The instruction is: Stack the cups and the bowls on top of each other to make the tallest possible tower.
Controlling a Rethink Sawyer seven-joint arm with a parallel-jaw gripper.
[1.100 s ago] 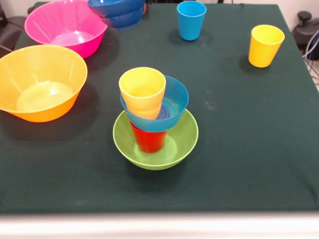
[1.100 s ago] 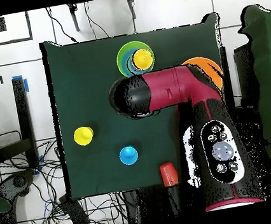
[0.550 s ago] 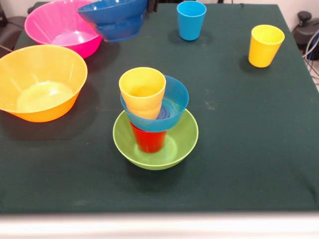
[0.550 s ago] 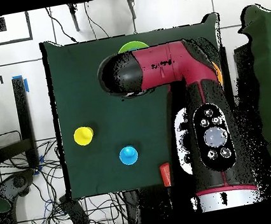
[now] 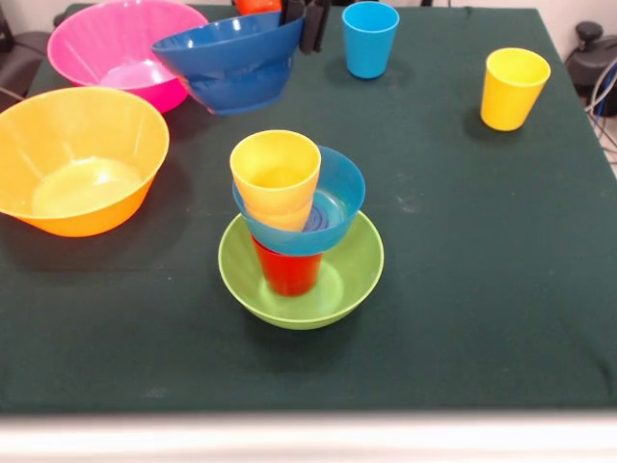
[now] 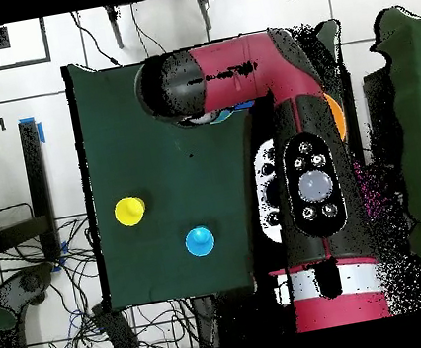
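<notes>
Gripper point(image 5: 307, 24) clamped on dark blue bowl's point(image 5: 234, 60) rim; bowl has risen slightly, tilted, closing on the tower point(image 5: 297, 231) below and nearer the camera. Placement next.

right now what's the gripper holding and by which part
The dark blue bowl, held tilted above the table; the gripper grips its rim on the side toward the light blue cup.

dark blue bowl point(image 5: 234, 66), green bowl point(image 5: 342, 280), pink bowl point(image 5: 101, 43): glossy smooth plastic | yellow cup point(image 5: 276, 172): shiny translucent plastic | table cover point(image 5: 482, 270): matt dark green cloth, faintly scuffed | arm point(image 6: 236, 67): smooth glossy red-black shell
</notes>
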